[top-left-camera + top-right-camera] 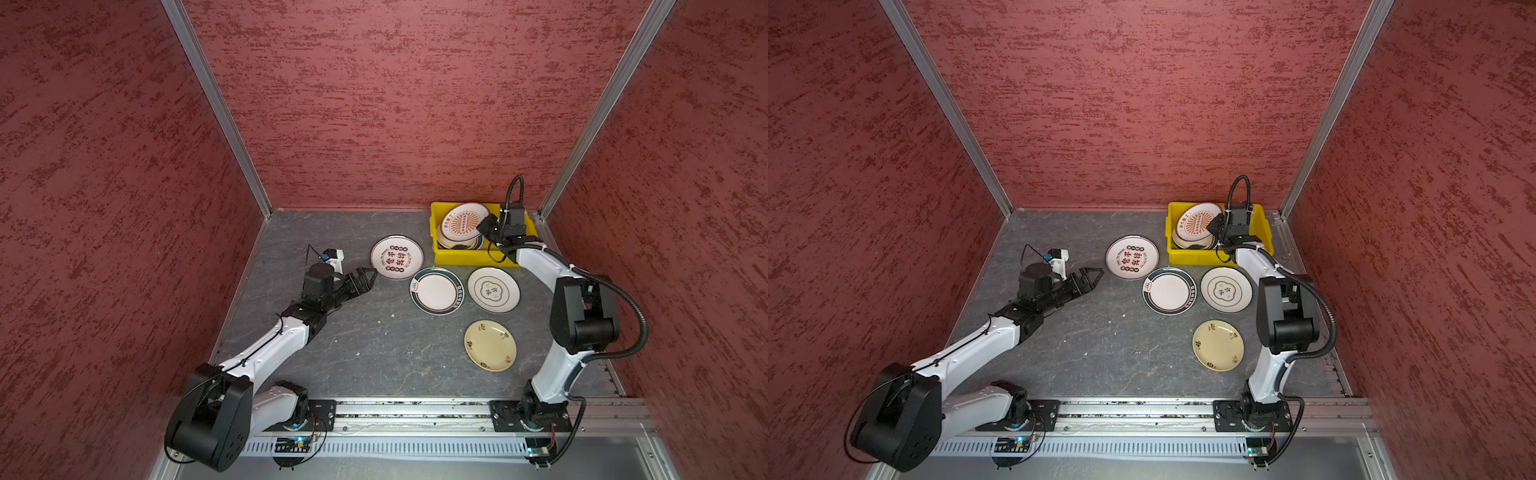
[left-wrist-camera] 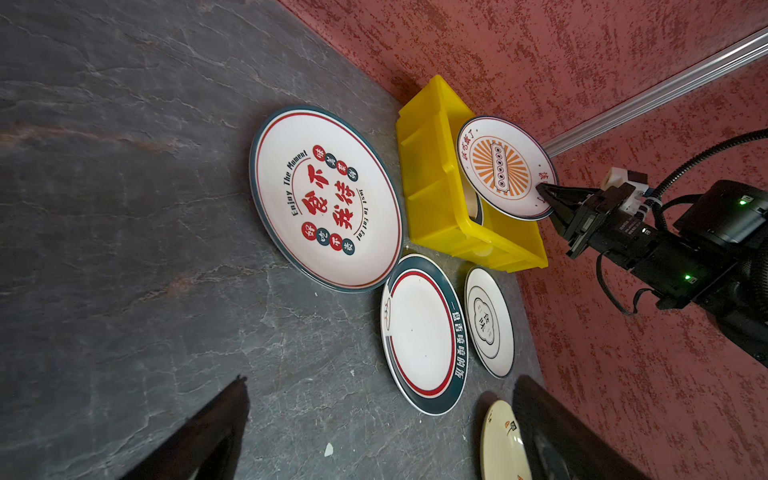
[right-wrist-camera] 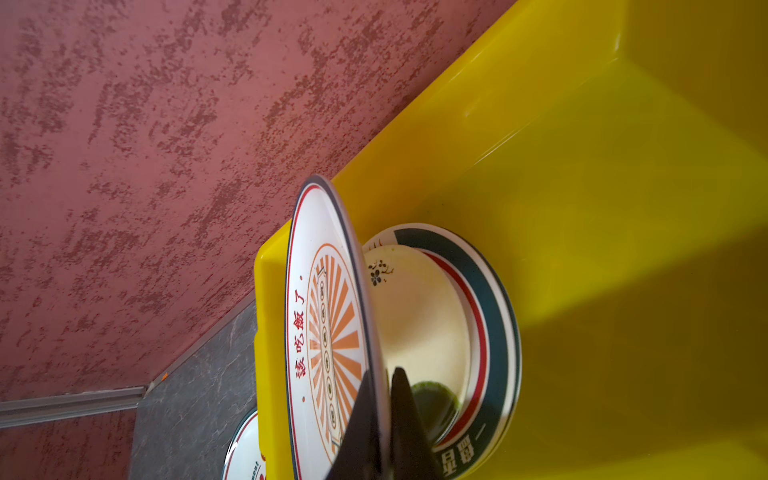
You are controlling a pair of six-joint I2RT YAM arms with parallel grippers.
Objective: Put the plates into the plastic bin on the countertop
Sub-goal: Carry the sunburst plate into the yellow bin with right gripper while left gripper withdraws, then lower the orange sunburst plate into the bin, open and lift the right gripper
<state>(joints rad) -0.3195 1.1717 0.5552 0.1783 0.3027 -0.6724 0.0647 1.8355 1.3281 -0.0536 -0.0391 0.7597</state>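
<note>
Red textured walls enclose a dark grey stone-look desk. A bright yellow rectangular plastic bin stands at the desk's far right corner. The right tool is clamped on the rim of a white orange-sunburst plate, held tilted over the bin. Below it a cream plate rests on a green-banded plate inside the bin. The left tool, jaws spread apart, sits just beside a white red-character plate lying flat on the desk. Three more plates lie flat near the bin: a green-rimmed plate, a cloud-motif plate and a pale yellow plate.
</note>
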